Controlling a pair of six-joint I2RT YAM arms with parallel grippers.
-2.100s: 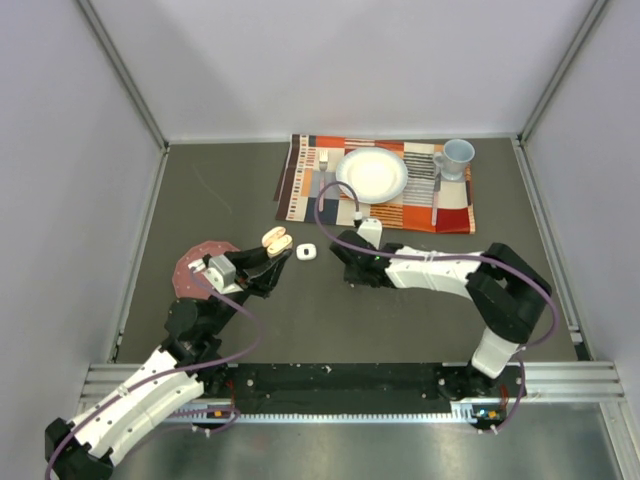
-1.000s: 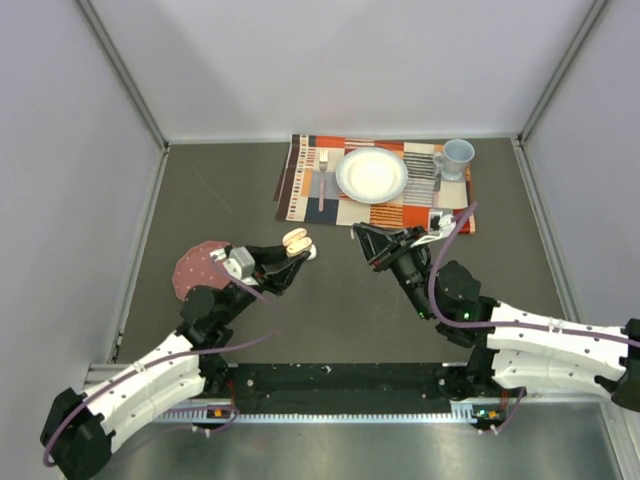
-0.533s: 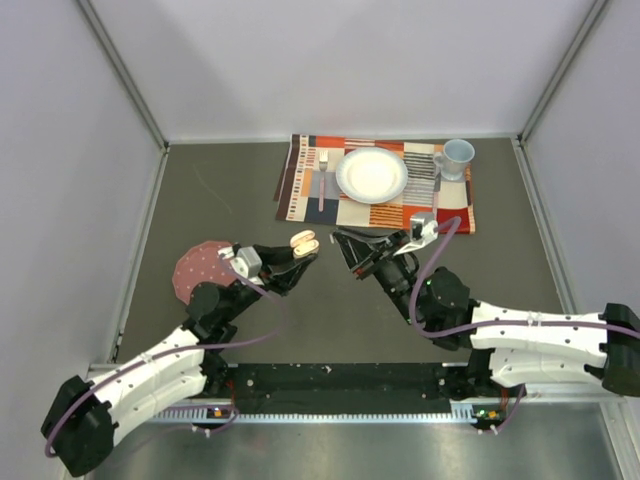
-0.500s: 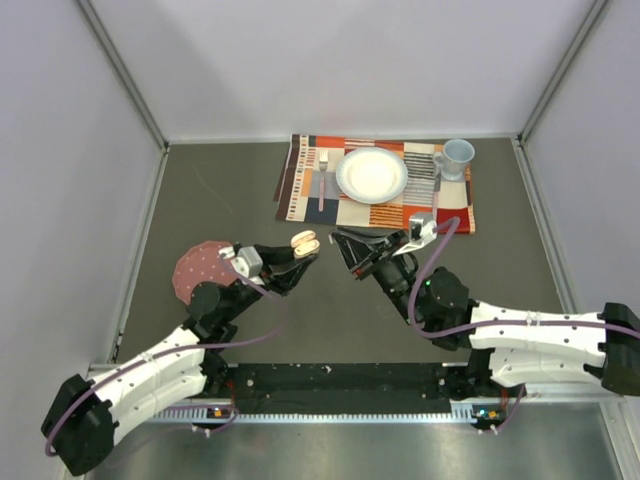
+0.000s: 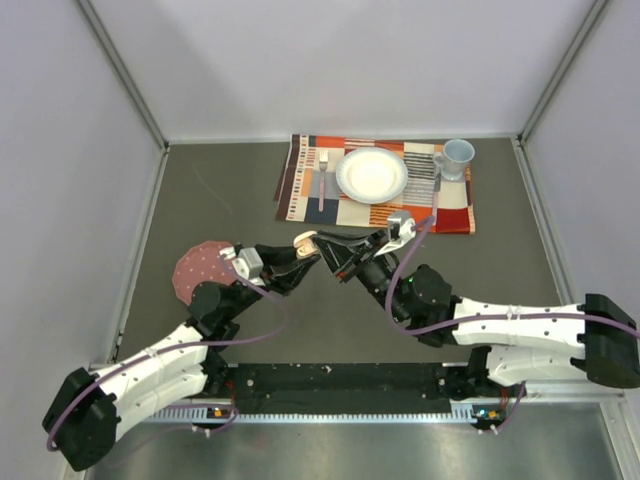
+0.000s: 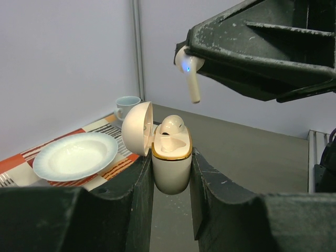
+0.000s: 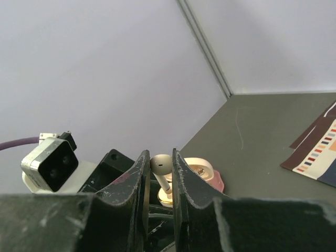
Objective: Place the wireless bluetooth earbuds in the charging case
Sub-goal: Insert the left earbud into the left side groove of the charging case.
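My left gripper (image 5: pixel 299 254) is shut on the cream charging case (image 6: pixel 171 169), holding it upright above the table. The case's lid (image 6: pixel 137 127) is swung open to the left. One white earbud (image 6: pixel 172 125) sits in a slot of the case. My right gripper (image 7: pixel 159 164) is shut on a second earbud (image 7: pixel 160 163), gripping its head with the stem pointing down. In the left wrist view this earbud (image 6: pixel 190 73) hangs just above the open case, a small blue light on it. The two grippers meet over the table's middle (image 5: pixel 322 243).
A patterned placemat (image 5: pixel 300 185) lies at the back with a white plate (image 5: pixel 372 175), a fork (image 5: pixel 322 175), a knife (image 5: pixel 436 195) and a pale blue mug (image 5: pixel 456 157). A dark red round coaster (image 5: pixel 198 267) lies left of the left arm.
The right arm has swung left and carried its earbud over the open case. The left gripper has held the case nearly still, edging it slightly right.
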